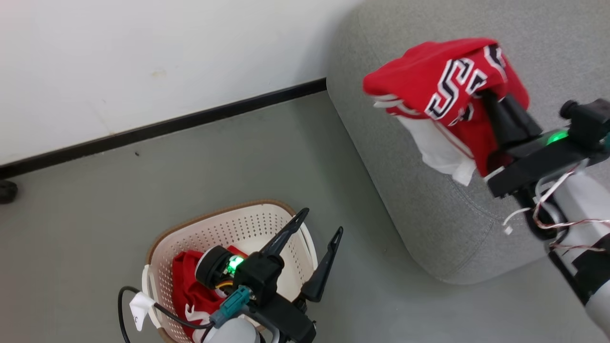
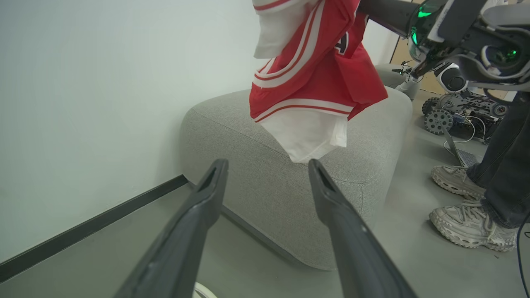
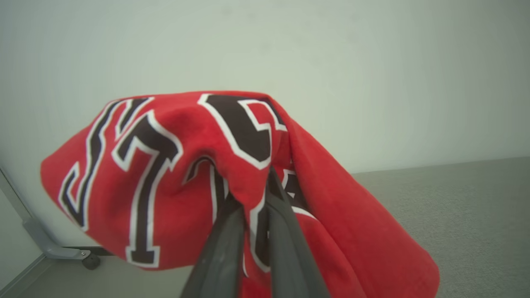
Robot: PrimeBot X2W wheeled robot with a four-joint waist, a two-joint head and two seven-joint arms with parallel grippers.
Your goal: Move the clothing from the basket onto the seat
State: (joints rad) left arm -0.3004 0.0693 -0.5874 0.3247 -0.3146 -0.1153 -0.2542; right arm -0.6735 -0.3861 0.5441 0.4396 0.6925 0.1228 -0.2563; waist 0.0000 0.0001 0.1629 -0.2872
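Observation:
The red jersey [image 1: 443, 85] with black-and-white lettering hangs in the air over the grey seat [image 1: 429, 200], pinched by my right gripper [image 1: 491, 102]; its fingertips are buried in the cloth. In the right wrist view my right gripper [image 3: 252, 207] is shut on a fold of the jersey [image 3: 165, 174]. The left wrist view shows the jersey [image 2: 314, 70] dangling above the seat [image 2: 290, 174]. Red shorts [image 1: 188, 290] lie in the cream basket [image 1: 248, 224] on the floor. My left gripper [image 1: 321, 221] is open above the basket's right rim, holding nothing; my left gripper [image 2: 268, 171] has its fingers spread wide.
A white wall with a black skirting [image 1: 167, 124] runs behind the basket and seat. A person's feet in pale trainers [image 2: 468, 223] stand right of the seat, with a small wheeled machine [image 2: 455, 111] behind them. Grey floor [image 1: 286, 152] lies between basket and seat.

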